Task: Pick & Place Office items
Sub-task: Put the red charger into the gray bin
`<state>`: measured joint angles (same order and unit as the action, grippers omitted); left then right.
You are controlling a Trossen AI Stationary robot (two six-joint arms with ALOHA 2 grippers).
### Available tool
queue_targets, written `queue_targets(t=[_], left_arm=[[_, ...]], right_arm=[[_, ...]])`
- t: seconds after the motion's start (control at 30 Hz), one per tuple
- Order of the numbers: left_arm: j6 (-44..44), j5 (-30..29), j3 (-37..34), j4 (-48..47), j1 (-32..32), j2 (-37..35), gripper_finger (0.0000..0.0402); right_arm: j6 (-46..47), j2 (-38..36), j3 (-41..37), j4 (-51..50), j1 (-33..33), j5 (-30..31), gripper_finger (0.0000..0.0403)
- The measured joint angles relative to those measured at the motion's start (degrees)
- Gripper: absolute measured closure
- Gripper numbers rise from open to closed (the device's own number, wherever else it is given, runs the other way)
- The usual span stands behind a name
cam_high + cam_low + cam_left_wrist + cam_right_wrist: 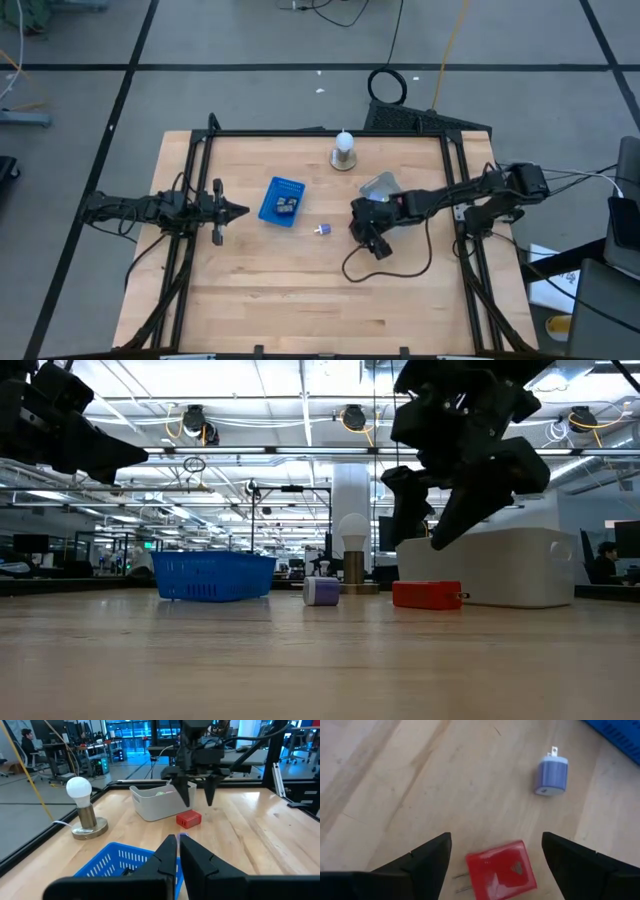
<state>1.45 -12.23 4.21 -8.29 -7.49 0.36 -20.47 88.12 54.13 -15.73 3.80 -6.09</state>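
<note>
A red squarish block with two metal prongs (502,870) lies flat on the table and also shows in the low view (427,595). My right gripper (496,840) is open and hovers above it, one finger on each side, touching nothing; in the low view its fingertips (415,540) are clear of the block. A purple-white block (551,775) lies on the table nearby (322,230). My left gripper (240,211) is shut and empty, held above the table just left of the blue mesh basket (282,201), which holds several small items.
A light grey bin (380,185) stands just behind the red block (188,818). A white bulb on a round base (344,150) stands at the far middle. A black cable (390,270) hangs in a loop from the right arm. The near half of the table is bare wood.
</note>
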Motion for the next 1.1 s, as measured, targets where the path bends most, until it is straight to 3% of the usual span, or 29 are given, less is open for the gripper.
queue_targets(t=[0.37, 0.67, 1.1], left_arm=[[0.4, 1.8, 0.0, -0.1, 0.0, 0.0, 0.0376], [-0.1, 2.3, 0.0, -0.2, 0.0, 0.5, 0.0376], [-0.1, 1.9, 0.0, -0.1, 0.0, 3.5, 0.0376]], right_arm=[[-3.6, 4.1, 0.2, 1.6, -0.2, 3.0, 0.0036], [-4.2, 9.6, 0.0, 0.1, -1.6, 2.8, 0.0038], [-1.4, 10.0, 0.0, 0.5, -2.2, 0.5, 0.0048]])
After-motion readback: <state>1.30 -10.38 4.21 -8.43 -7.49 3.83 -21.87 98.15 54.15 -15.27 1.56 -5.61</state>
